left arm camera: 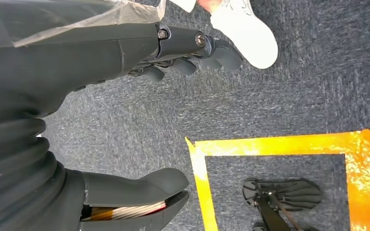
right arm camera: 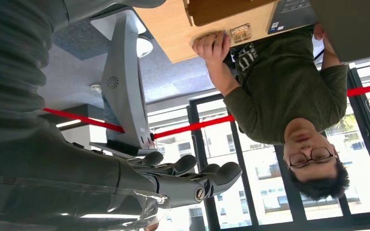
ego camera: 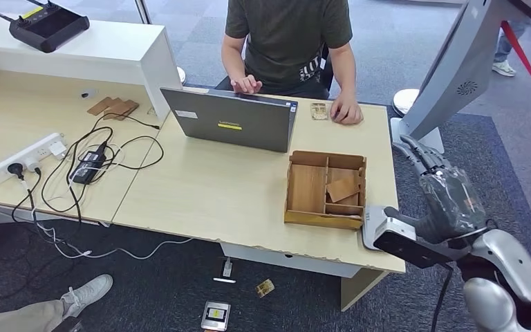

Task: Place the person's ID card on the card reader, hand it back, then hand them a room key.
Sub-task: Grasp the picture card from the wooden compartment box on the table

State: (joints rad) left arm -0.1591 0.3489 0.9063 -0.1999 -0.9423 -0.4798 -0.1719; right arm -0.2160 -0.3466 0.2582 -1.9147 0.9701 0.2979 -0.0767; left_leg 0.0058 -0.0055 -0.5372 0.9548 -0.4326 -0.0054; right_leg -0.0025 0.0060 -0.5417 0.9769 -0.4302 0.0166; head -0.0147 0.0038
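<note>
ID card lies at the desk's far edge beside the person's hand; our right hand hovers off the desk's right edge, fingers apart, empty.

- Head view: high, looking forward and down over the desk toward the seated person.
- Left wrist view: close behind the left hand, facing carpet.
- Right wrist view: turned over, sharing that person and the desk.

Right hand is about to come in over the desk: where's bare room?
Open desk lies between the laptop and the near edge, left of the wooden tray. Crowded: cables and power strip far left; the person's hand by the card.
</note>
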